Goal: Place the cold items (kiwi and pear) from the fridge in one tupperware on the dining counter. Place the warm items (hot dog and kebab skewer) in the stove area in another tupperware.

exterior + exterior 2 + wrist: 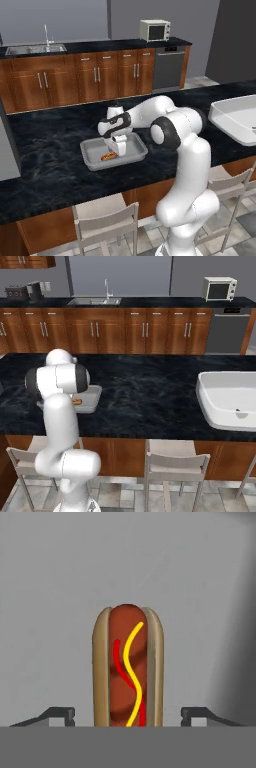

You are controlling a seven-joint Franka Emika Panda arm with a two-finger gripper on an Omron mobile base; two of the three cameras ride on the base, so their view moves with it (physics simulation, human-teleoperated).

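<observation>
Hand view looks straight down on the hot dog [127, 667], which lies flat on the pale grey floor of a tupperware [50, 587]; the two dark fingertips [60, 714] stand well out to either side of the bun with clear gaps between, so the hand [127, 716] is released and grips nothing. That spread fits a drop-off: the bun rests on its own, lengthwise between the tips, as though set down along the line on which it was carried. In the left base view the hand [119, 146] hangs low over the shallow grey tupperware [90, 150] near the middle of the frame, on the dark marble counter [50, 150], and the hot dog [109, 156] shows as a small orange-brown streak on the container floor just below and left of the fingers. Keeping the hand low and upright over the tray suits a gentle release, since the food has no height to fall and roll. From the right base view the arm covers most of that container [92, 398] at centre left, with a speck of the hot dog [77, 401] peeping past it. A second, larger white tupperware [225, 401] sits well apart at the right of the frame, seemingly kept for the cold fruit. By my judgement the warm half is part done, with the kebab skewer yet to join.
</observation>
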